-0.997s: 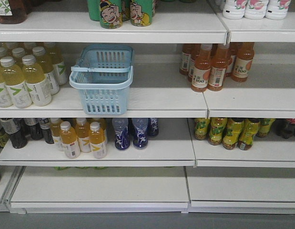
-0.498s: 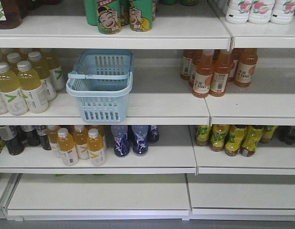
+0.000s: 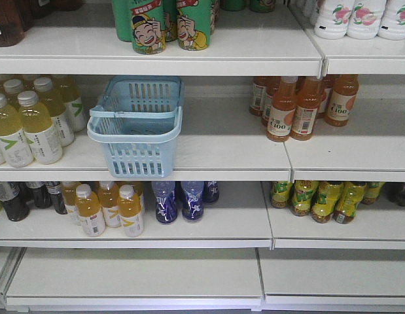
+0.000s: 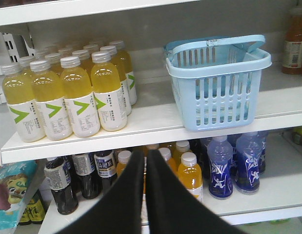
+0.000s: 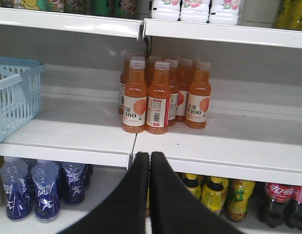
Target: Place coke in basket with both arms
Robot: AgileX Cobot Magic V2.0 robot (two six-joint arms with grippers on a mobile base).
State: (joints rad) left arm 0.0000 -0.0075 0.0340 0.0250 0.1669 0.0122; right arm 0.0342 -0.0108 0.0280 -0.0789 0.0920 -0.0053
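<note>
Everything in the front view has slid lower in the picture than a second ago, the basket [image 3: 140, 156] included. It keeps its place at the front edge of the middle shelf [image 3: 228, 154]. Pale yellow drink bottles [image 3: 37, 127] stand just beside it toward the picture's left, and orange juice bottles [image 3: 290, 114] stand well apart toward the right. Blue bottles [image 3: 179, 199] stand on the shelf below it. The left gripper [image 4: 144, 155] is clenched on nothing, low in front of the shelves. The right gripper [image 5: 150, 156] is likewise clenched and empty, facing the orange juice bottles. Dark cola bottles [image 5: 280, 202] with red labels stand on the lower shelf at far right.
</note>
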